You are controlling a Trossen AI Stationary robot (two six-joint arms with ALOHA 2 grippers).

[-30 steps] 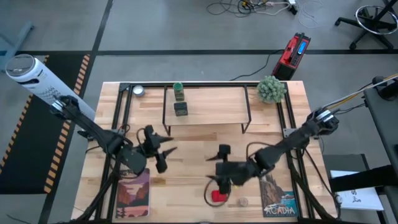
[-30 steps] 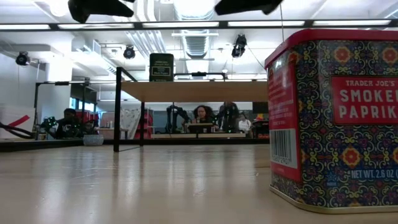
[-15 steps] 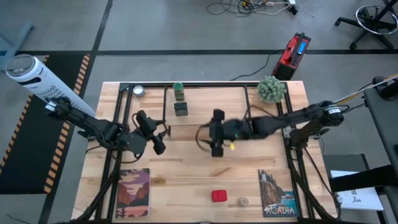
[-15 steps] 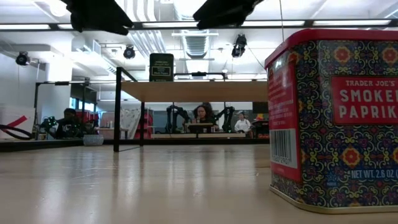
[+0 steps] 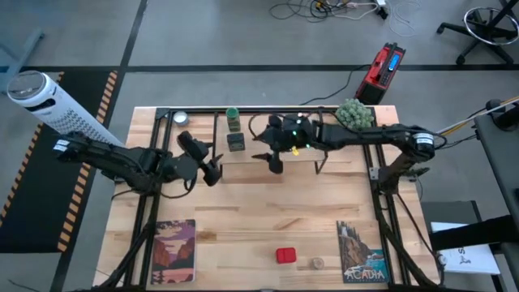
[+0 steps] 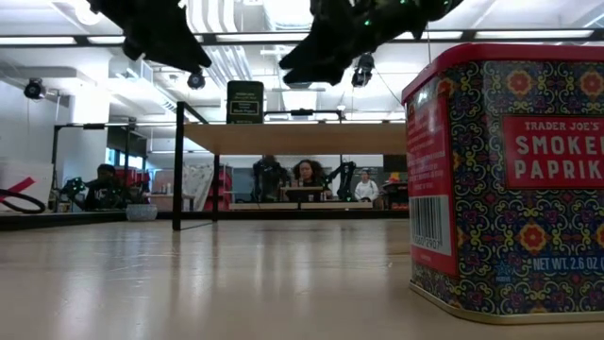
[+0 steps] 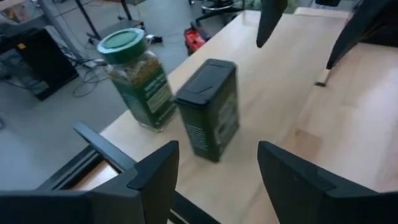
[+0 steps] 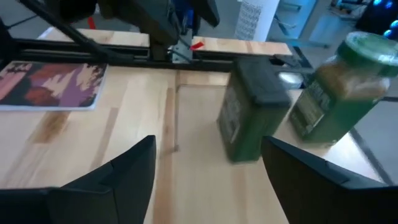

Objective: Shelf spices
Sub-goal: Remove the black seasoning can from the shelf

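The shelf (image 5: 280,146) stands at the table's far middle. A green-capped bottle (image 5: 233,119) and a dark grey square jar (image 5: 236,142) stand upright on the left end of its board. A red square tin (image 5: 285,255) and a tiny beige jar (image 5: 317,263) stand on the table near the front edge. My left gripper (image 5: 214,173) hovers open at the shelf's front left corner, facing the dark jar (image 7: 208,109). My right gripper (image 5: 268,161) hovers open over the shelf's front edge, right of that jar (image 8: 252,115). Neither holds anything.
A round silver tin (image 5: 180,118) sits at the far left and a small green plant (image 5: 353,115) at the far right. Two picture cards (image 5: 173,251) (image 5: 362,253) lie near the front edge. The red tin (image 6: 510,179) fills the low view's right side.
My right gripper has swung from above the red tin at the table's near side toward the far edge, ending at the shelf's front; the tin has stayed put. My left gripper has moved toward the far edge and slightly left, up to the shelf's front left corner.
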